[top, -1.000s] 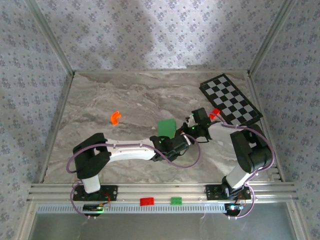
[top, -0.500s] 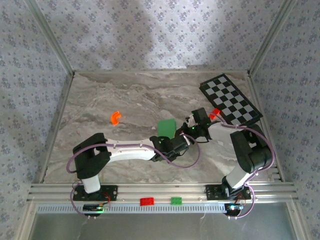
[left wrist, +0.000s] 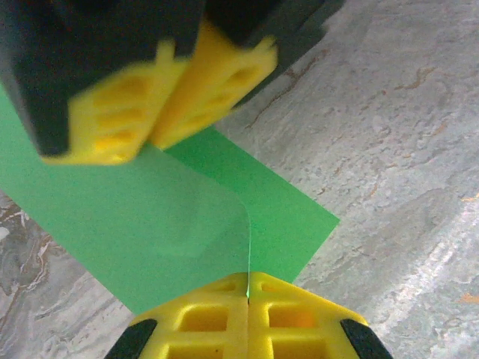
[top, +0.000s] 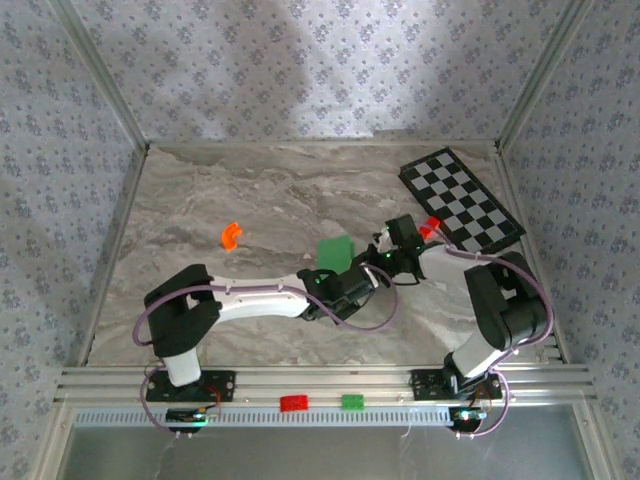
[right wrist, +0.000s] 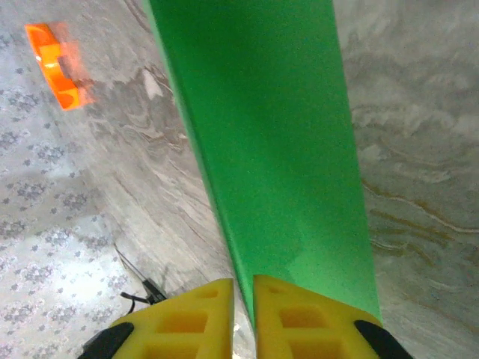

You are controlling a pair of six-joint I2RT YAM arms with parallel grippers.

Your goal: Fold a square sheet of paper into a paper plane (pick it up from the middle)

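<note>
The square sheet of paper [top: 336,250] is bright green and lies mid-table, bent over on itself, with one layer curving up over the other [left wrist: 135,217]. My left gripper [left wrist: 248,280] is shut on its near edge, the yellow fingertips pressed together on the paper. Opposite it, my right gripper [right wrist: 243,299] stands slightly open; the paper's edge [right wrist: 269,134] runs into the narrow gap between its fingers [left wrist: 161,105]. In the top view both grippers meet at the sheet's right side [top: 372,262]. The paper plane is not yet made.
A checkered board [top: 462,200] lies at the back right, with a small red piece [top: 430,227] beside it. An orange piece [top: 231,236] sits left of the paper. A red brick [top: 294,403] and a green brick [top: 352,402] rest on the front rail.
My left gripper has closed fully on the paper's edge. My right gripper's jaws have parted a little. The sheet now looks slightly tilted from above.
</note>
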